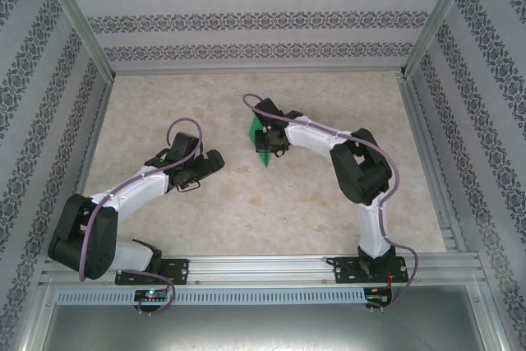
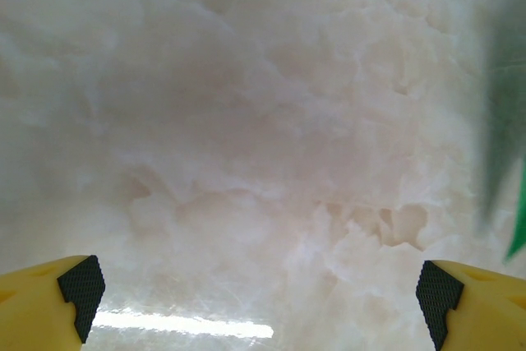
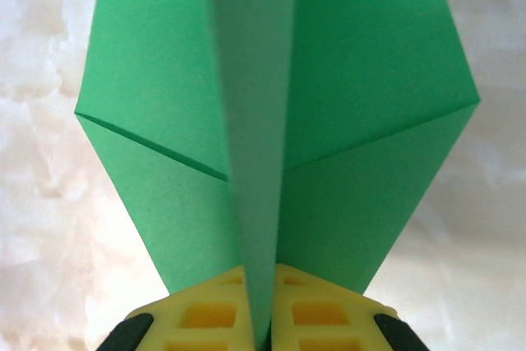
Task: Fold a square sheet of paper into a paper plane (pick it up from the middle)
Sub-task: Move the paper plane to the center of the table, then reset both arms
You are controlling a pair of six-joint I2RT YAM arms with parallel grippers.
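Paper sits near the middle of the table [image 1: 246, 219], a little toward the far edge: in the top view you see the green paper [image 1: 263, 156] as a narrow pointed shape, its tip aimed at the near edge. Your right gripper [image 1: 269, 141] reaches in from the right side and is closed on it.

From the right wrist you get the detail. The green paper [image 3: 164, 121] is folded along a straight centre ridge, and that ridge runs down between the yellow fingers [image 3: 205, 314] of the right gripper [image 3: 261, 310], which pinch it tight. A flap spreads to each side of the ridge, each crossed by a slanting crease, and both flaps narrow toward the fingers. You cannot tell whether the paper touches the pale marbled table [image 3: 41, 121] behind it.

Your left gripper [image 1: 218, 159] is just beside the paper, on the side of the left edge, apart from it. From the left wrist, its jaws stand wide apart with nothing between the black pads [image 2: 80, 285], and a green blur of paper [image 2: 508, 121] lies at the right margin.
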